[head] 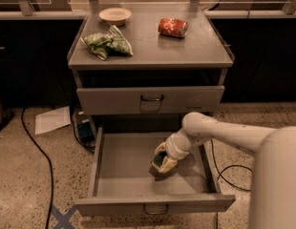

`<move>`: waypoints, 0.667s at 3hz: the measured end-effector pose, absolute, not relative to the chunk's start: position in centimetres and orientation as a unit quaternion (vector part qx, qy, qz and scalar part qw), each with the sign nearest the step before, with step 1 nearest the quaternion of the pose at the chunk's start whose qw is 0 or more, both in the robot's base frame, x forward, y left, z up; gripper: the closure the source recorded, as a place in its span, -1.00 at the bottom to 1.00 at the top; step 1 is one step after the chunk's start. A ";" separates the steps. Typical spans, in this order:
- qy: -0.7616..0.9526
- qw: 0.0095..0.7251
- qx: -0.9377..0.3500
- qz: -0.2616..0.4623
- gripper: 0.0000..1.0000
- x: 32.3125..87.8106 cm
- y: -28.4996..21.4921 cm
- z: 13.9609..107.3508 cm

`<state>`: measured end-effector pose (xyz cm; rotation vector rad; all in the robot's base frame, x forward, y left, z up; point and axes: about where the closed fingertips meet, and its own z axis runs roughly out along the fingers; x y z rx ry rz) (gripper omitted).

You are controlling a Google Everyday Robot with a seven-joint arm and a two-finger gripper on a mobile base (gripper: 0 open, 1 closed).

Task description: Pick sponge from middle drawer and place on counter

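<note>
The middle drawer (pixel 123 168) is pulled open below the counter (pixel 153 49). My gripper (pixel 163 163) reaches down into the drawer from the right, right of its middle, clear of the floor. Its pale fingers (pixel 170 164) sit on either side of the sponge (pixel 159 161), which shows as a small dark green patch between them. The sponge is held clear of the drawer floor. My white arm (pixel 224 132) crosses the drawer's right wall.
On the counter lie green-and-white snack bags (pixel 107 42), a small bowl (pixel 115 15) and a red-orange can (pixel 173 27). The upper drawer (pixel 150 99) is closed. A paper sheet (pixel 52 119), a black cable (pixel 36 147) and blue tape (pixel 62 218) lie on the floor at left.
</note>
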<state>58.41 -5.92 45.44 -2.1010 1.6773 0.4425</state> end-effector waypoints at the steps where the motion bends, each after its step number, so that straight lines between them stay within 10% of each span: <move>1: 0.579 0.279 -0.745 0.176 1.00 58.0 -6.2 52.7; 2: 0.545 0.336 -0.746 0.184 1.00 58.0 -6.2 59.6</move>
